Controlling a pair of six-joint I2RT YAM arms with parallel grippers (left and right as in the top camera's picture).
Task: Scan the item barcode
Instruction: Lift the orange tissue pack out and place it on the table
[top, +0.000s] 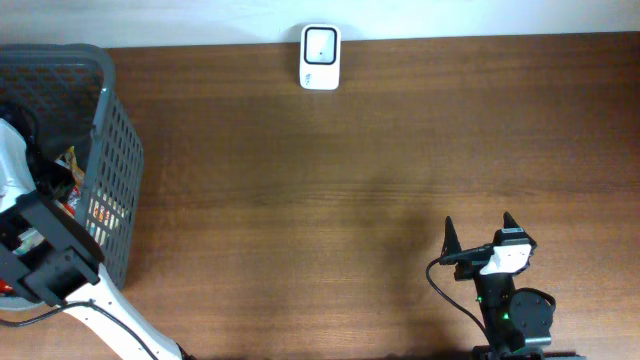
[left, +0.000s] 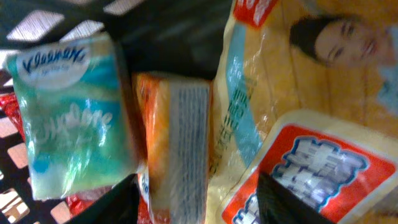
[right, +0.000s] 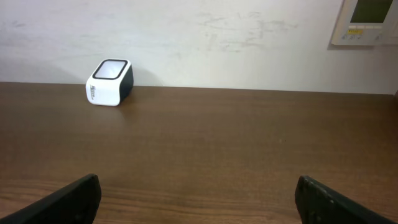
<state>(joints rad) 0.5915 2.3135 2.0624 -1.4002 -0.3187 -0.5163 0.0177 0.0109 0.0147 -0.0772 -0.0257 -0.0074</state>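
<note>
At the far left of the surface (top: 330, 200) stands a dark grey mesh basket (top: 120, 170), and the left arm reaches down into it. The left wrist view looks in among the packs.

Leftmost lies a soft pack of Kleenex tissues (left: 68, 118), teal and green with a white oval logo. A scrap of red wrapping (left: 81, 202) shows under its near edge. Just right of it, touching, is an orange pack (left: 177, 149). It stands on its edge, with a pale grey side panel of fine dark lines turned to the camera. The print is too blurred to tell whether those lines are a barcode.

The left tool (left: 198, 180) is open, its two dark fingers apart at the bottom of the view. The near end of the orange pack sits between them, close by the left finger and clear of the right one. The tool grips nothing.

Right of the orange pack lies a large yellow bag (left: 298, 93) in glossy film, with a woman's face printed at its top and a red-bordered panel lower down.

At the far edge of the surface, near the middle, a small white scanner (top: 320, 57) with a dark-rimmed pale window sits against the wall.

At the near right, the right tool (top: 478, 218) hovers with its fingers spread wide and nothing between them. Its camera faces the scanner across bare wood.
</note>
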